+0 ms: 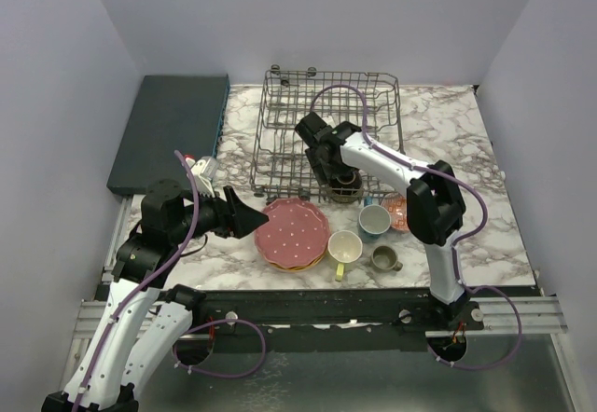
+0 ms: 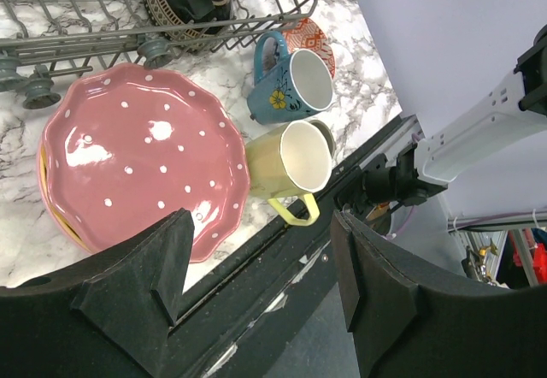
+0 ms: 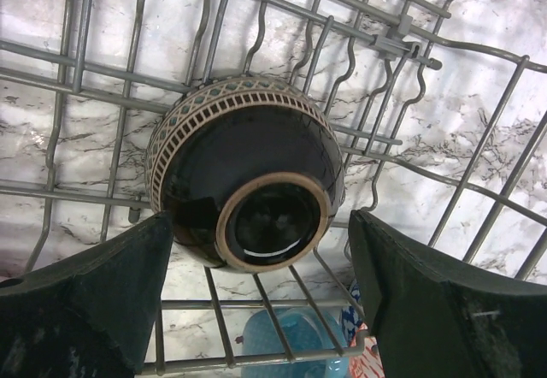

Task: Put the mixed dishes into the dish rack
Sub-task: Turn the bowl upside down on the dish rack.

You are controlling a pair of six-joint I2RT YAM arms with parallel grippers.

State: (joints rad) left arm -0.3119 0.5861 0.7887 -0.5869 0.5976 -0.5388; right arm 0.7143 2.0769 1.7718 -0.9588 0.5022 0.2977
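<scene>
Brown bowl (image 3: pixel 248 191) lies in dish rack (image 3: pixel 397 46), right pincer (image 3: pixel 261 224) spread around it

Mugs (image 1: pixel 344 246) crowd the plates' (image 1: pixel 292 232) 3 o'clock, rack (image 1: pixel 280 142) wires ring the bowl (image 3: pixel 248 198), and bare worktop (image 1: pixel 448 132) lies at the rack's 3 o'clock.

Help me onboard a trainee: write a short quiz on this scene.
1. True or false: the dark bowl lies inside the dish rack.
2. The right tool is: A) shut on a mug; B) open, straddling the bowl; C) over the plates.
3. Which colour of mug sits nearest the pink plate?
Key: 1 true; 2 B; 3 the yellow mug.
</scene>
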